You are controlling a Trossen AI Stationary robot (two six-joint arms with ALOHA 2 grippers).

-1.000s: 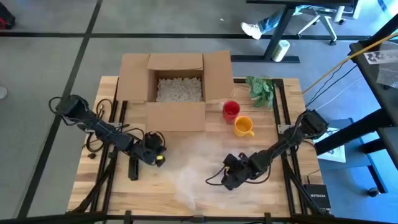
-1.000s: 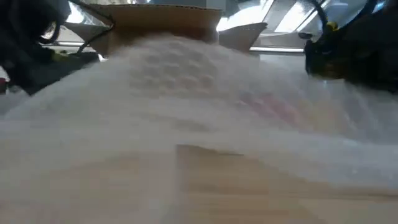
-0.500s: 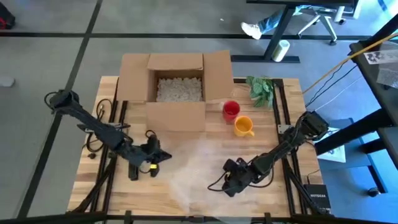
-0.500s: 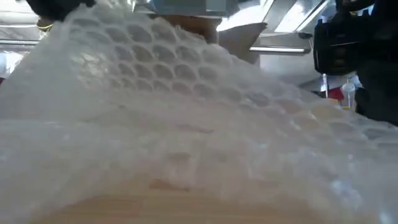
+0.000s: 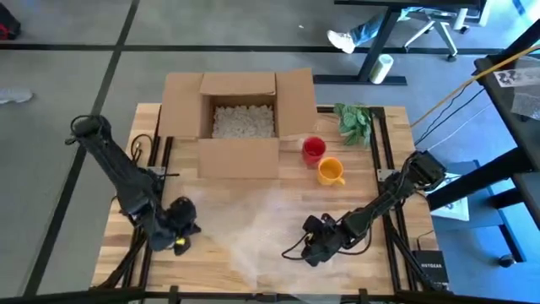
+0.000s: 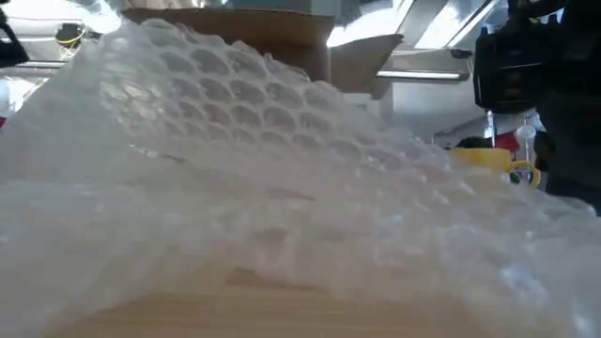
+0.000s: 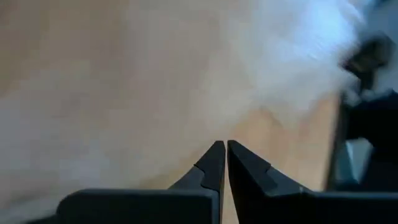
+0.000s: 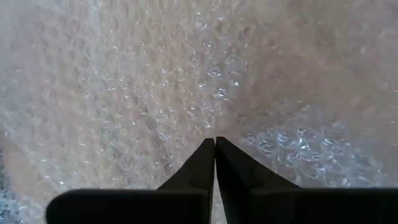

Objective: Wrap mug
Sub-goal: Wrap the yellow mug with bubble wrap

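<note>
Cardboard box [image 5: 239,118] stands behind bubble wrap [image 5: 261,224].

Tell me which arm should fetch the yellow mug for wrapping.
Right, probably. The right pincer sits at the right edge of the clear bubble-wrap sheet, on the same side as the yellow ceramic mug. The left pincer is at the table's front-left, across the sheet from it.

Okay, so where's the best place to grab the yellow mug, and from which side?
Probably by its handle. The yellow mug stands upright beside the red mug, with the handle pointing toward the table's right front, the open side nearest the right gripper. Coming from there avoids the red mug and the cardboard box.
</note>
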